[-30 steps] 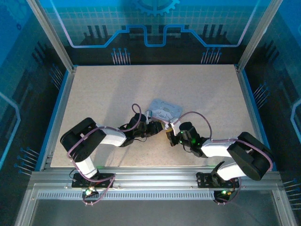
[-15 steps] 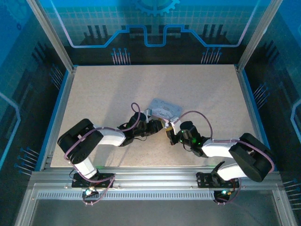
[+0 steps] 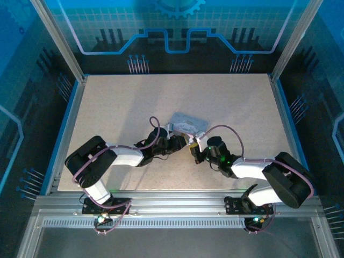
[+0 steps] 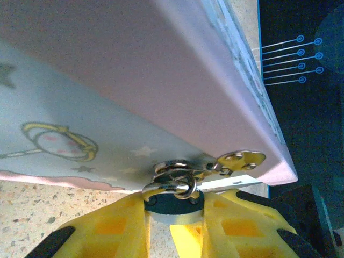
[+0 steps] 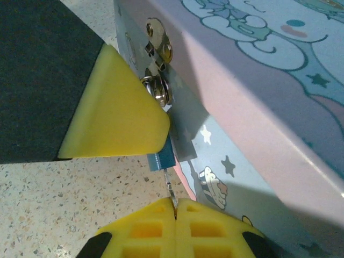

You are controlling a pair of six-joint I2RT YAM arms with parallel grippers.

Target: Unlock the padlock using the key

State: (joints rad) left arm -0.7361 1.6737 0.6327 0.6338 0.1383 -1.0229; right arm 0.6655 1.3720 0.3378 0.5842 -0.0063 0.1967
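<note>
Top view: on the speckled desk (image 3: 118, 107), the left gripper (image 3: 181, 143) and right gripper (image 3: 192, 152) meet nose to nose at the near edge of a pale lavender cartoon-printed box (image 3: 188, 123). Compared with a second ago, both arms have crept slightly forward and the box sits a touch farther from the bases; otherwise the pose is the same. Left wrist view: two yellow fingers (image 4: 107, 228) are clamped on the padlock (image 4: 173, 207), a small dark round body with a silvery rim, whose shackle loops through the hasp (image 4: 239, 159) on the box. Right wrist view: the right gripper's fingers are pressed together on the key (image 5: 170, 189), a thin silvery sliver pointing up at the padlock's bluish underside, which peeks out beneath a yellow finger of the left gripper. The tip appears to touch the lock, though whether it has entered the keyhole cannot be told. The small forward nudge is probably the key pressing in; insertion seems under way, with the turn not yet done.
</note>
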